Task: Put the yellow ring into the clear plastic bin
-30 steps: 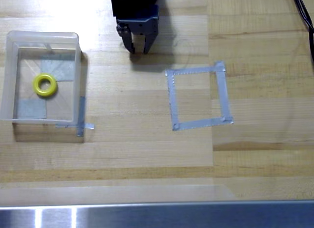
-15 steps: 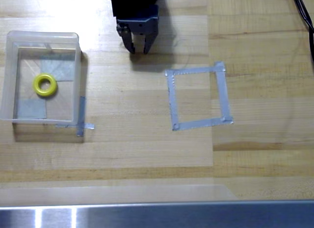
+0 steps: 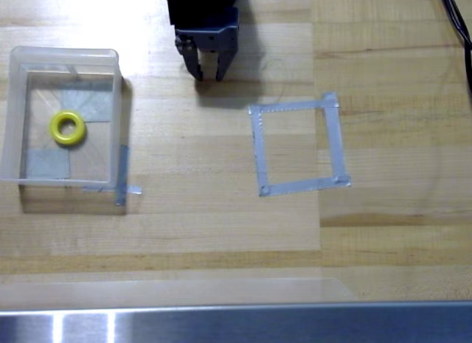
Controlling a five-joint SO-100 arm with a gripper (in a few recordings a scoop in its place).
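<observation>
1. Since the yellow ring lies flat on the floor of the clear plastic bin, a little left of the bin's middle in the overhead view, the placing step looks done.
2. The claw hangs near the top edge of the picture, well apart from the bin and to its right, with its fingers pointing down the frame.
3. Its jaws stand nearly together, with only a slim gap between the tips, and nothing sits between them.
4. The grey tape square on the wooden surface holds nothing inside its outline.
5. By my reading the step in hand is standing still after the retreat, not any further grasp.
6. The next move seems to call for little: keeping the arm clear without drifting left toward the bin's rim, so the ring lies undisturbed.
</observation>
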